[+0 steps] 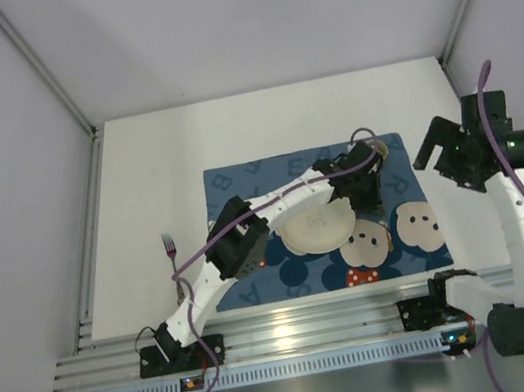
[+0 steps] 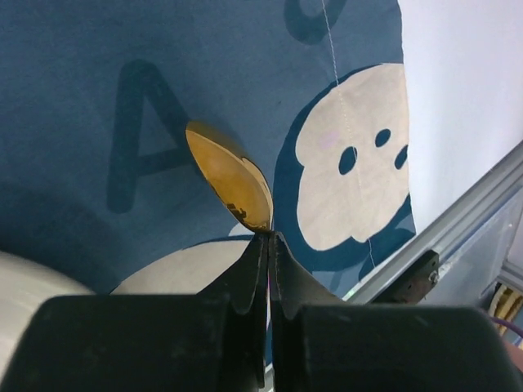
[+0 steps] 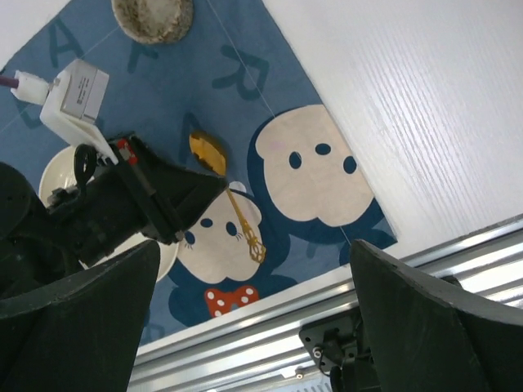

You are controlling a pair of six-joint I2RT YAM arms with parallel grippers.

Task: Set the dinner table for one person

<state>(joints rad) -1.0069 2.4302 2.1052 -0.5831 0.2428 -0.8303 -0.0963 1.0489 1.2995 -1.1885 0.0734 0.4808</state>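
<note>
The white dinner table [image 1: 150,165] carries a blue bear-print placemat [image 1: 239,182] with a white plate [image 1: 317,229] on it. My left gripper [image 2: 270,237] reaches over the plate and is shut on the neck of a gold spoon [image 2: 230,180]. The spoon's bowl is turned on edge over the placemat [image 2: 98,73], right of the plate. In the right wrist view the spoon [image 3: 209,152] runs from the left gripper [image 3: 214,186] towards the near edge of the mat. My right gripper [image 3: 255,261] is wide open and empty, raised at the table's right side [image 1: 434,150].
A silver fork [image 1: 170,248] lies on the bare table left of the placemat. A round brownish thing [image 3: 153,15] sits at the mat's far right corner. Aluminium rails [image 1: 296,332] run along the near edge. Grey walls enclose the table.
</note>
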